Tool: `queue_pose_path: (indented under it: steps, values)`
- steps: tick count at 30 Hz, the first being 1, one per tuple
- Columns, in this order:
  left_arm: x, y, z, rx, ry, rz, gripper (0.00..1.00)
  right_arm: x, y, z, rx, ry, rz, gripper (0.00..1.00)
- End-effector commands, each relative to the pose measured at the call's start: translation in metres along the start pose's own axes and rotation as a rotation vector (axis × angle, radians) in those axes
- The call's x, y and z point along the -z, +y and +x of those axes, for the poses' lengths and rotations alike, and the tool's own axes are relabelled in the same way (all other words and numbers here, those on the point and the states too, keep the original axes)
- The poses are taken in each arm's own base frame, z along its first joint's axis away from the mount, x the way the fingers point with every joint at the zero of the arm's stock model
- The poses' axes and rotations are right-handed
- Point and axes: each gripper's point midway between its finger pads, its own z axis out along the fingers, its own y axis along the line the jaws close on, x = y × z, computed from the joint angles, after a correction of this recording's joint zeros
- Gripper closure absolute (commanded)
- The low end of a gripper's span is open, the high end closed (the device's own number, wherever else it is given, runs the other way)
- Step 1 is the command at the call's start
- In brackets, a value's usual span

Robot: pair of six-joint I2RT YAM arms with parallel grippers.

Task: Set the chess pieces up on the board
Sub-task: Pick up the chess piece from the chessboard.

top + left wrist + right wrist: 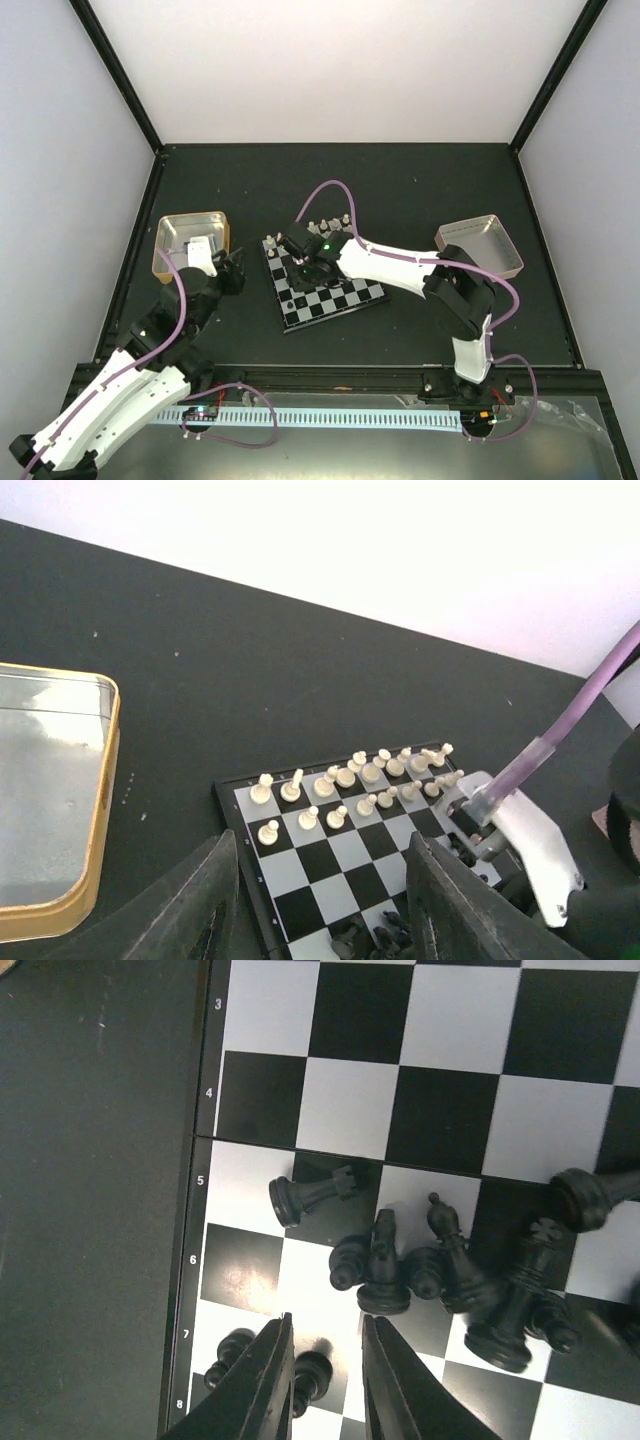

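The white pieces (350,775) are standing in two rows along the far edge of the board (345,300), which is lying at the middle of the dark surface (400,190). The black side is what is left to do. The black pieces (440,1270) are lying and leaning in a jumble on the near squares, and a toppled rook (310,1195) is lying at 10 o'clock from the heap.

The step in hand looks like the pick of one black pawn (312,1375), which is standing at 6 o'clock in the right wrist view. The right hand (327,1320) is straddling it with fingers drawn narrow. A strip of pale square is showing between the pawn and one finger, so the pinch does not look made yet.

The next move is calling for a square pinch and a straight lift, because a second pawn (228,1355) is standing just beside it at 9 o'clock. The left hand (320,845) is hovering at the board's left edge, fingers well apart and holding nothing.
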Motion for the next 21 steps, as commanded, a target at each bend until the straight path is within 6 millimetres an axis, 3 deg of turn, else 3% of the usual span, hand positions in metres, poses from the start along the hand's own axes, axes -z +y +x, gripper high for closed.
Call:
queue_pose_path:
  steps: [1,21]
  values:
    - [0.005,0.004,-0.018,0.028,-0.07,-0.026,0.52,-0.008,0.005,0.004,0.037,0.051,0.019,0.8]
    - [0.005,0.007,-0.014,0.021,-0.057,-0.037,0.51,-0.037,-0.002,0.003,0.049,0.084,0.082,0.83]
